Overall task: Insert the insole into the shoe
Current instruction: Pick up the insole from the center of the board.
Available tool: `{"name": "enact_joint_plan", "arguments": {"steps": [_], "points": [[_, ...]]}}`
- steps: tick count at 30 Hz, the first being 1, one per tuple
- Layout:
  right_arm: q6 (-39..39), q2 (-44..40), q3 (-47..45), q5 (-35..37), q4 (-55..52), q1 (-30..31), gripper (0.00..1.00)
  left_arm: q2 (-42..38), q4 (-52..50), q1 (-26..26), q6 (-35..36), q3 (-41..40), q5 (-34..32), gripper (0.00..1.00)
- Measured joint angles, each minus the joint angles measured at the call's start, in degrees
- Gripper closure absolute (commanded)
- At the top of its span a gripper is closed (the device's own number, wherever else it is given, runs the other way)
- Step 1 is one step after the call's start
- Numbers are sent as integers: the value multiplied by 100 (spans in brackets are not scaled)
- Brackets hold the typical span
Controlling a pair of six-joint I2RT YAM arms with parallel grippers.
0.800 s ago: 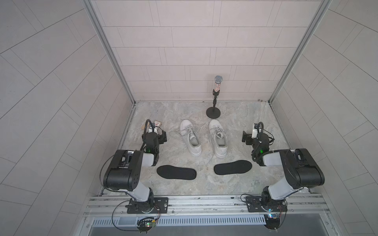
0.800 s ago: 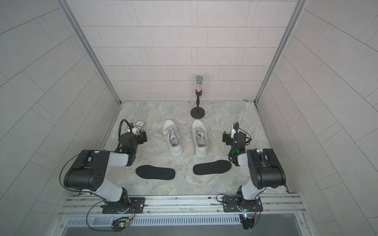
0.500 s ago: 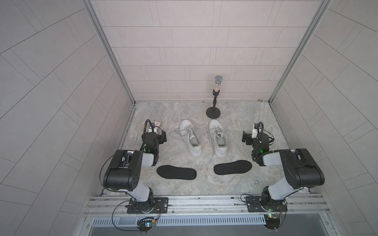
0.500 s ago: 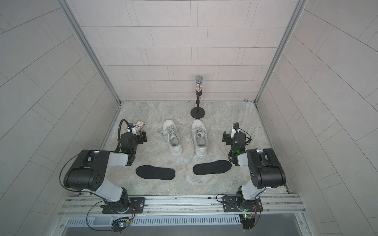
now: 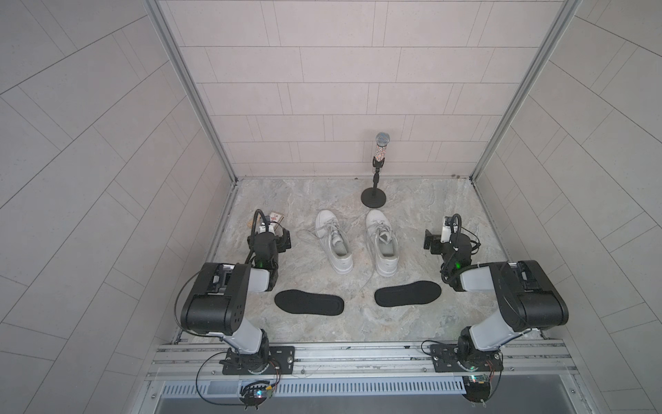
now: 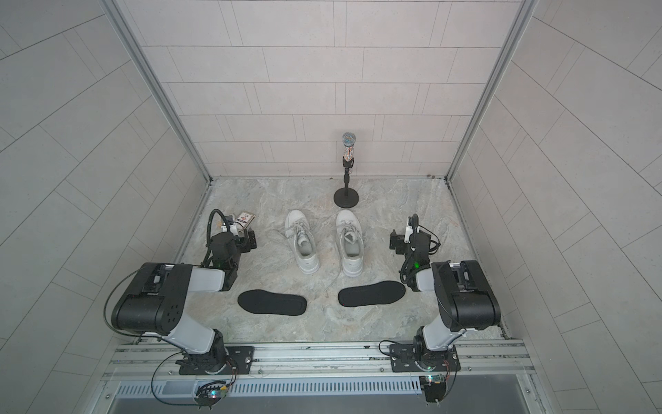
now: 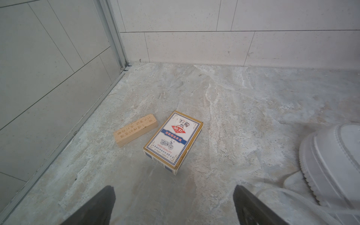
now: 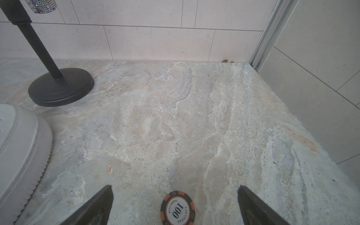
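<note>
Two white sneakers stand side by side mid-table in both top views, toes pointing away: the left shoe (image 5: pixel 333 243) (image 6: pixel 302 243) and the right shoe (image 5: pixel 382 243) (image 6: pixel 350 243). Nearer the front edge lie two black insoles, flat on the stone: one (image 5: pixel 308 302) in front of the left shoe, one (image 5: pixel 407 293) in front of the right. My left gripper (image 7: pixel 173 190) hovers open and empty left of the shoes, over bare stone. Right of the shoes my right gripper (image 8: pixel 175 188) is open too, holding nothing. Each wrist view catches only a toe of a shoe (image 7: pixel 331 155) (image 8: pixel 19 155).
A playing-card box (image 7: pixel 173 142) and a wooden block (image 7: pixel 135 129) lie just ahead of the left gripper. An orange poker chip (image 8: pixel 177 208) lies between the right fingers on the table. A microphone on a black stand (image 5: pixel 374 172) is at the back. Tiled walls close three sides.
</note>
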Motion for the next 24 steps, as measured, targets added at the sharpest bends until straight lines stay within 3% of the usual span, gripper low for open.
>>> {"name": "enact_joint_plan", "arguments": {"steps": [2,6,11,18,24], "points": [[57,-59,0,210,-101,0,1,-205,-470,0,-74,66,-236,0],[170,-817,264,505,-1296,-11,4,-887,-1794,-2,-452,688,-852,0],[544,-1729,1180,195,-2675,188,8,-1427,-3630,-90,-1279,2166,-772,1],[883,-2240,1696,-11,-4435,1309,13,-957,-6601,-1440,-2343,3893,-688,0],[1248,-2557,1904,-76,-5543,2479,17,-988,-8395,-2232,-3552,3418,-208,0]]}}
